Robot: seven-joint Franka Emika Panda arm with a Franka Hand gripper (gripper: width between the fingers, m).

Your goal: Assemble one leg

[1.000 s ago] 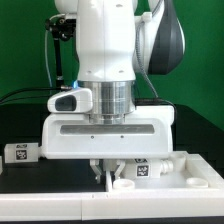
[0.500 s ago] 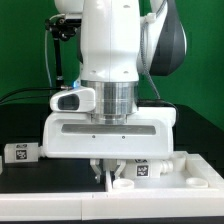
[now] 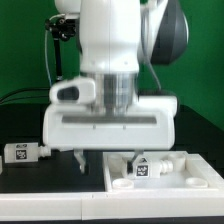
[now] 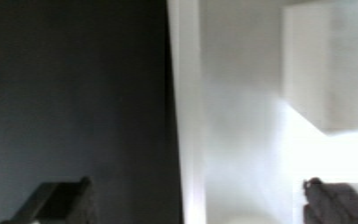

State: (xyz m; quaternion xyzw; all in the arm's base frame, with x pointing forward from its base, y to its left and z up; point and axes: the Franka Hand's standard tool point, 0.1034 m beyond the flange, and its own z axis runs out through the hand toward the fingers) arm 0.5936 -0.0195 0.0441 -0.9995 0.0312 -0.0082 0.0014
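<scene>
Nearest lies a long white rail, and behind it the black table [image 3: 40, 185], matte. On it, toward the exterior view's right, rests the wide white panel [image 3: 190, 178], and the leg [image 3: 143, 168] sits on that panel with its tag facing the camera. My pincer [image 3: 108, 160] hangs just above, spread wide and holding nothing; its fingertips [image 4: 55, 200] straddle the panel's edge. Farther left sits another small tagged piece [image 3: 20, 152]. Behind everything is a green backdrop [image 3: 20, 50].
</scene>
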